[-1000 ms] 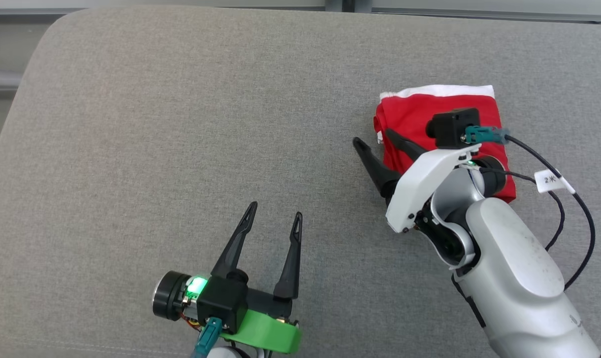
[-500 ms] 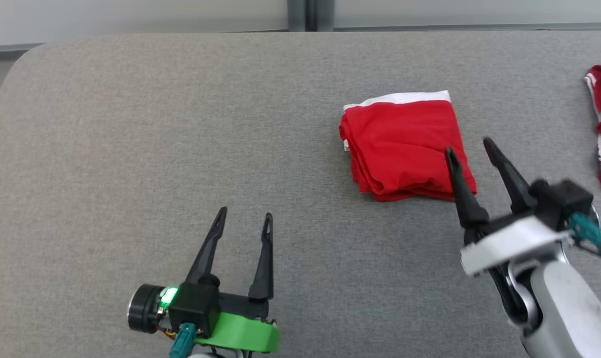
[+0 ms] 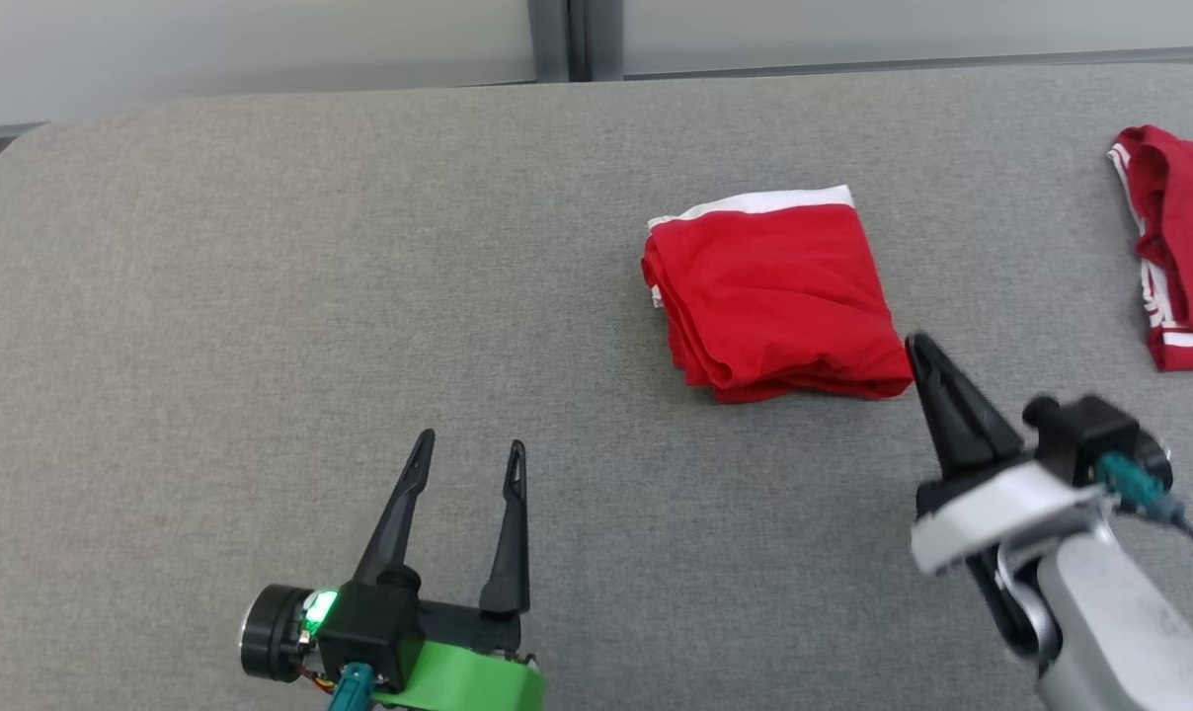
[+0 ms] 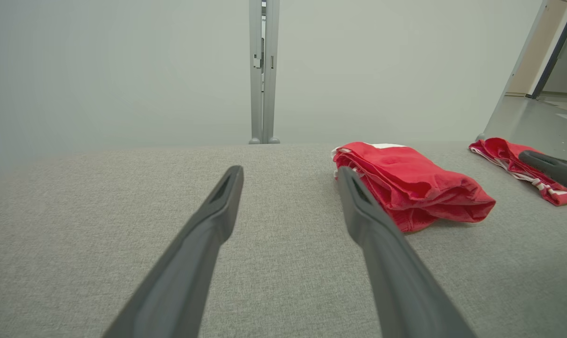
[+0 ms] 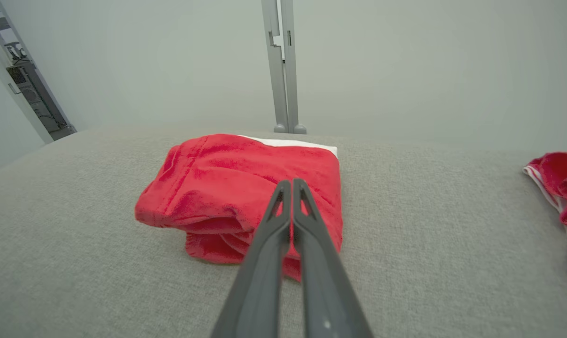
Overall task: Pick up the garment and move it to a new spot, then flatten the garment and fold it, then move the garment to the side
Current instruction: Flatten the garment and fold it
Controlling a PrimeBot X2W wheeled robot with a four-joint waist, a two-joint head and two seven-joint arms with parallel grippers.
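A red garment (image 3: 769,291) with a white band lies folded in a compact stack on the grey fabric surface, right of centre. It also shows in the left wrist view as the garment (image 4: 405,183) and in the right wrist view as the garment (image 5: 227,178). My right gripper (image 3: 917,346) is shut with nothing in it, its tips just off the stack's near right corner. The right wrist view has the right gripper (image 5: 290,184) pressed together, pointing at the stack. My left gripper (image 3: 472,442) stands open and empty at the lower left, well away from the garment; it appears as the left gripper (image 4: 289,172).
A second red piece of clothing with white stripes (image 3: 1174,247) lies crumpled at the far right; it shows too as the striped piece (image 5: 558,183). The grey surface (image 3: 261,296) has a rounded far left corner. Behind it stands a pale wall with a metal post (image 4: 263,70).
The right gripper has drawn back off the folded garment toward the near right and has shut empty. The head camera has shifted, bringing the second red piece into view.
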